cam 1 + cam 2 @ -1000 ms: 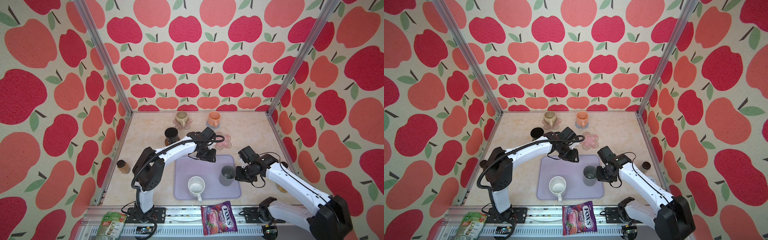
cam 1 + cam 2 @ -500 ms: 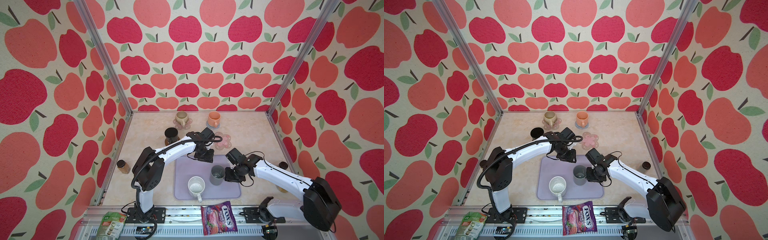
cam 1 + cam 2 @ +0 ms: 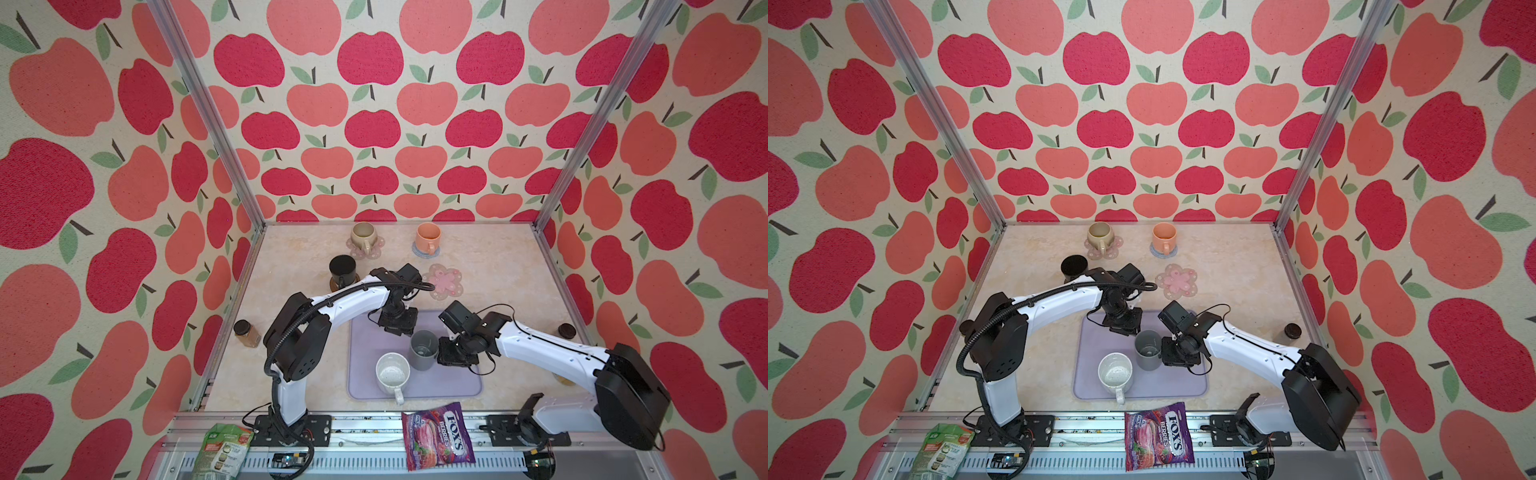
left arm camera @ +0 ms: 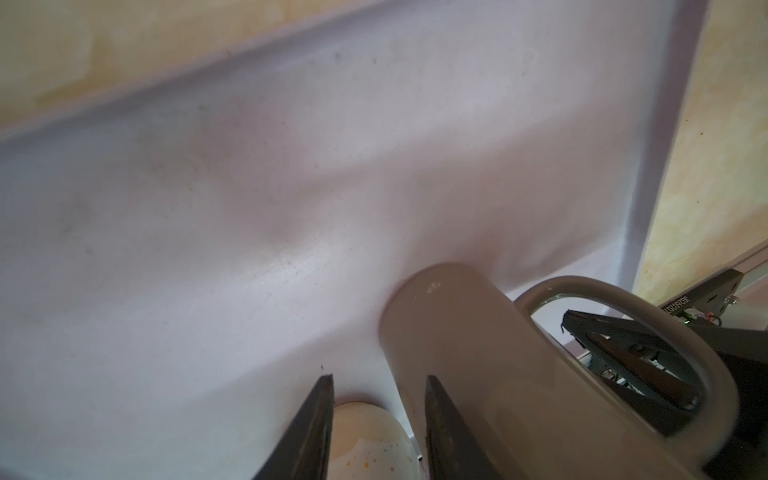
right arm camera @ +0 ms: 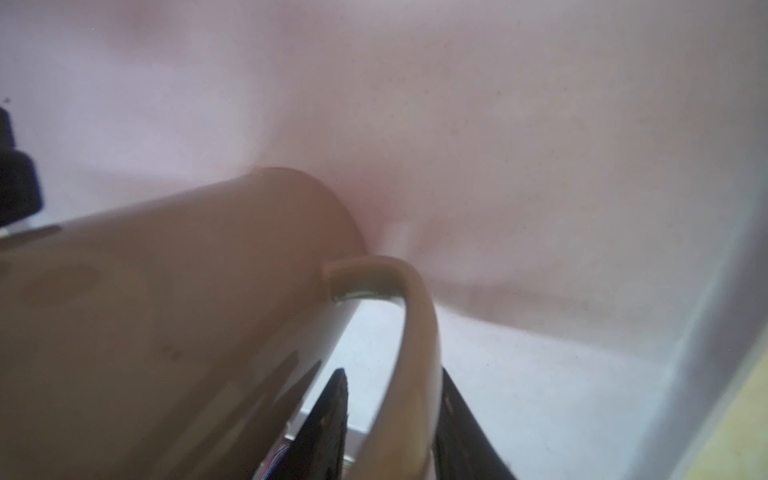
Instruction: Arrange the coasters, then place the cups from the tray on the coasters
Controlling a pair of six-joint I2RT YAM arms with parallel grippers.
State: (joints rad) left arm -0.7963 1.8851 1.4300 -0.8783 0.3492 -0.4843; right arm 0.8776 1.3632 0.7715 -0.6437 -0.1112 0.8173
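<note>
A matte, straight-sided grey mug with a broad loop handle stands upright and empty near the middle of the flat, low-rimmed lavender tray. The right gripper is clamped across the handle alone, and whether the base has left the tray cannot be told. The left gripper, jaws narrowly apart with nothing between them, hovers over the tray's far half, one finger against or just beside the mug's wall. A hold on the handle only may let the mug swing or tip if raised quickly. It could also clip the speckled white mug just beside it, toward the tray's near edge, or that left finger. The left wrist crowds the likely route to the bare pink flower-shaped coaster beyond the tray's far edge.
</note>
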